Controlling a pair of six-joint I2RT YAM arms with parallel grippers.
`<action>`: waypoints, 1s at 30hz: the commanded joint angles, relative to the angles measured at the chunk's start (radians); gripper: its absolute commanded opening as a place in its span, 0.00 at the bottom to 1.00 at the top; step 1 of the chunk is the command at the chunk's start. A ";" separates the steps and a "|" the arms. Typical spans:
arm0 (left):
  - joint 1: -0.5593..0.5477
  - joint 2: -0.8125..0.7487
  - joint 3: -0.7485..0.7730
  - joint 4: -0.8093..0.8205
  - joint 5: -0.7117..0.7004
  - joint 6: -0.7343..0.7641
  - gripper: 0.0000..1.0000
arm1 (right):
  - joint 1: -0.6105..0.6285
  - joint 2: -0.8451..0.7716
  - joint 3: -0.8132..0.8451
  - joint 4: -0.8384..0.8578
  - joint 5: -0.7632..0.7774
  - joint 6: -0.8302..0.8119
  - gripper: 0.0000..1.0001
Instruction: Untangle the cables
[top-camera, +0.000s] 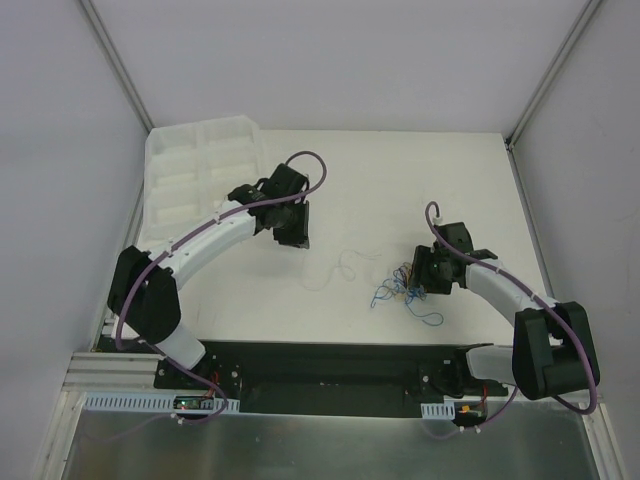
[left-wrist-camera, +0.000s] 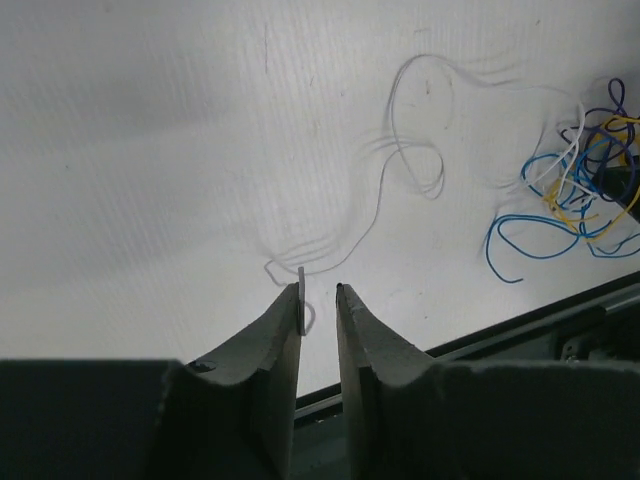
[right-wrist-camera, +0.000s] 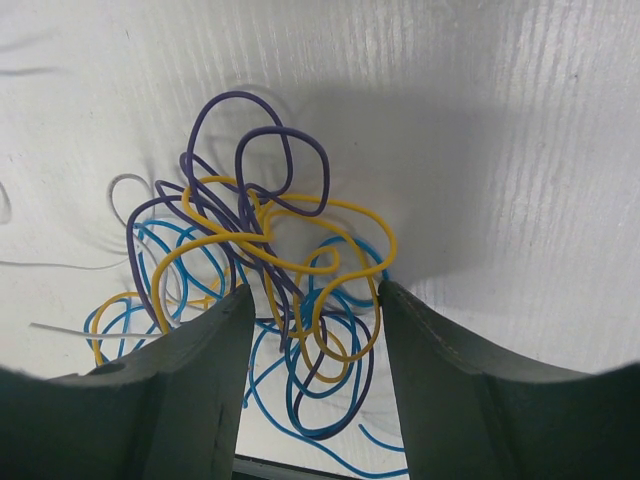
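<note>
The cables are a small tangle (top-camera: 403, 287) of thin blue, yellow and dark purple wires on the white table, right of centre. In the right wrist view the tangle (right-wrist-camera: 270, 240) lies right under my right gripper (right-wrist-camera: 315, 295), which is part open with several loops between its fingers. A separate thin white wire (top-camera: 345, 265) lies loose to the left of the tangle. My left gripper (left-wrist-camera: 320, 290) hovers over the near end of this white wire (left-wrist-camera: 400, 150). Its jaws stand a narrow gap apart, with the wire's end beside the left finger (left-wrist-camera: 285, 320), not clamped. The tangle also shows far right in the left wrist view (left-wrist-camera: 580, 180).
A white compartment tray (top-camera: 200, 165) stands at the back left corner. A black rail (top-camera: 330, 365) runs along the table's near edge, close below the tangle. White walls enclose the table on three sides.
</note>
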 joint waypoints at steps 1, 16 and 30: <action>0.006 0.042 0.039 -0.072 0.084 -0.028 0.35 | -0.006 0.017 -0.006 0.001 -0.018 -0.015 0.56; -0.168 0.407 0.447 -0.062 0.322 0.037 0.54 | -0.009 0.012 -0.009 0.006 -0.033 -0.020 0.56; -0.219 0.613 0.588 -0.053 0.360 0.054 0.62 | -0.010 0.013 -0.010 0.009 -0.046 -0.026 0.56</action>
